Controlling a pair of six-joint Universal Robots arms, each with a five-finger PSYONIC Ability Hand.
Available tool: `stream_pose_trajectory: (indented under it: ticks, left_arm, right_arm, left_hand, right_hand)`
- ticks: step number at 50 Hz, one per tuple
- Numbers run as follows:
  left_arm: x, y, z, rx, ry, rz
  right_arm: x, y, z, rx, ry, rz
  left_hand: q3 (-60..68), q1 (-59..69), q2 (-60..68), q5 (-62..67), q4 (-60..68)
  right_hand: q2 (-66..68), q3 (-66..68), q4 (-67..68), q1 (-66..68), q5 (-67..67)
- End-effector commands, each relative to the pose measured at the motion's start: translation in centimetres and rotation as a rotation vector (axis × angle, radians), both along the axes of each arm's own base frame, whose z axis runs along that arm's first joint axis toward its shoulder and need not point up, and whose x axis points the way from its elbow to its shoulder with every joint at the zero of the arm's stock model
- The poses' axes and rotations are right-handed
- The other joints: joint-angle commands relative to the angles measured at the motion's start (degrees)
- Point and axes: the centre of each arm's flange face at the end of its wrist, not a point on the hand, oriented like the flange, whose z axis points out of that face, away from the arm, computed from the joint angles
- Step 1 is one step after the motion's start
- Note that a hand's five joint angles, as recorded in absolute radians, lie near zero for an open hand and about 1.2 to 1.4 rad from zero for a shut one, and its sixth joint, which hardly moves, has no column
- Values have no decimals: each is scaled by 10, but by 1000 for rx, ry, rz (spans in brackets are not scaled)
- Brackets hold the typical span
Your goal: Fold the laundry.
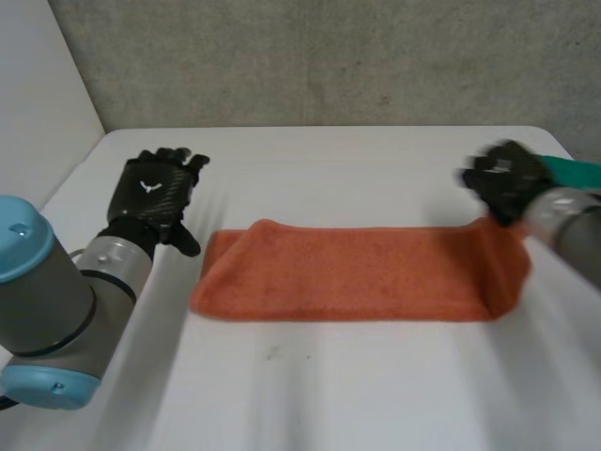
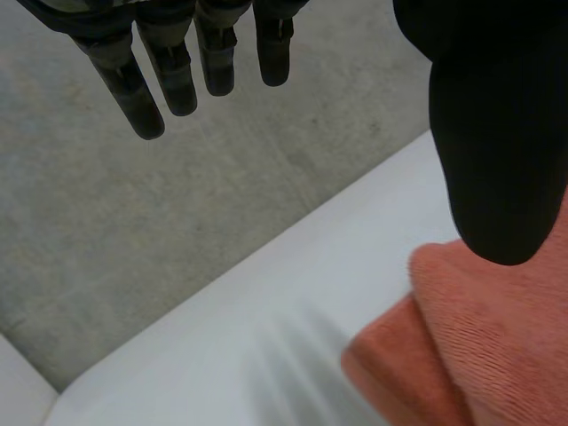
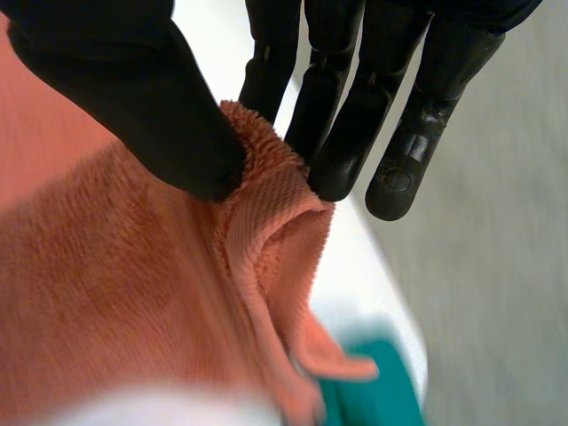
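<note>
1. Left arm's grey joint with light-blue cap (image 1: 47, 310) sits nearest, at the table's near left corner.
2. Left hand (image 1: 155, 193): fingers (image 2: 146, 98) straight and spread, thumb apart, holding nothing; it hovers just beside the cloth's left end, not touching it.
3. Orange terry towel (image 1: 357, 272), folded into a long strip, lies across the middle of the flat white table (image 1: 329, 385); left end flat on the surface, right end lifted.
4. Right hand (image 3: 133, 89) pinches the towel's (image 3: 115, 293) right-end hem between thumb and fingers (image 3: 355, 133); the edge bunches up at the pinch.
5. Teal cloth (image 1: 573, 171) lies at the table's right edge, just beside the right hand (image 1: 502, 178); a towel corner hangs over it.
6. Grey concrete wall (image 1: 329, 56) stands behind the table.
</note>
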Motion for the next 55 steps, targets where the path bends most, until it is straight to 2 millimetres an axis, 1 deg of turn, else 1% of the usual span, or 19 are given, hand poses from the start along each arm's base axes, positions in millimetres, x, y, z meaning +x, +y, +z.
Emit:
stream_pose_trajectory:
  ticks: [1,4,7,8,13,14,15,16,17,19,23,24,27,29,36,42,46,47,55]
  left_arm:
    - [19,-11,14,-38,16,76]
    - [24,-14,12,-33,15,98]
    - [28,-16,11,-30,14,115]
    - [29,-17,11,-30,14,118]
    - [30,-16,8,-19,10,121]
    - [29,-16,8,-19,10,118]
    - [30,-16,7,-16,8,119]
    - [29,-16,7,-15,8,118]
    - [29,-16,7,-16,10,118]
    - [28,-15,7,-16,10,115]
    - [25,-16,10,-27,13,106]
    - [23,-16,12,-33,15,100]
    - [16,-14,16,-46,21,78]
    - [10,-11,16,-46,21,57]
    - [-21,8,-2,-6,-3,-45]
    - [-27,11,-11,18,-17,-63]
    - [-26,10,-13,21,-18,-60]
    - [-25,9,-13,22,-19,-57]
    - [-20,11,-10,22,-15,-48]
  right_arm:
    - [155,88,12,-130,-55,453]
    - [203,123,2,-148,-72,599]
    - [231,146,-9,-145,-77,683]
    - [245,158,-24,-125,-70,725]
    - [267,182,-69,-57,-31,803]
    - [268,184,-73,-49,-26,805]
    - [269,187,-77,-41,-22,805]
    - [270,186,-75,-43,-28,790]
    - [269,183,-73,-49,-30,770]
    - [266,176,-70,-43,-37,711]
    - [250,154,-38,-4,-159,510]
    - [236,139,-24,26,-223,419]
    - [199,118,-14,137,-279,290]
    - [183,115,-12,183,-289,258]
    - [131,111,-50,355,-248,175]
    - [104,94,-75,385,-254,97]
    - [98,84,-96,394,-252,72]
    - [95,78,-99,387,-253,59]
    - [99,55,-76,274,-252,61]
  left_hand:
    - [-16,-5,-13,-22,-11]
    - [-16,-5,-13,-22,-11]
    - [-18,-7,-15,-24,-13]
    - [-18,-7,-15,-24,-13]
    - [-18,-7,-15,-24,-13]
    - [-18,-7,-15,-24,-13]
    - [-18,-7,-15,-24,-13]
    - [-18,-7,-15,-24,-13]
    - [-18,-7,-15,-24,-13]
    - [-20,-9,-16,-26,-15]
    - [-20,-9,-16,-26,-15]
    - [-20,-9,-16,-26,-15]
    - [-18,-7,-15,-24,-13]
    - [-16,-5,-13,-22,-11]
    - [-18,-7,-15,-24,-13]
    - [-18,-7,-15,-24,-13]
    - [-16,-5,-13,-22,-11]
    - [-18,-7,-15,-24,-13]
    - [-16,-5,-13,-22,-11]
  right_hand:
    - [125,115,118,241,133]
    - [125,115,118,241,133]
    - [125,115,118,241,133]
    - [125,115,118,241,133]
    - [125,115,118,241,133]
    - [49,39,42,165,57]
    - [-139,-149,-147,-24,-132]
    - [-524,-534,-532,-409,-517]
    - [-575,-585,-582,-459,-567]
    - [-575,-585,-582,-459,-567]
    - [-575,-585,-582,-459,-567]
    - [-575,-585,-582,-459,-567]
    - [-575,-585,-582,-459,-567]
    - [-575,-585,-582,-459,-567]
    - [-572,-582,-580,-457,-565]
    - [-357,-367,-364,-241,-350]
    - [-127,-137,-134,-11,-119]
    - [90,80,83,206,98]
    - [125,115,118,241,133]
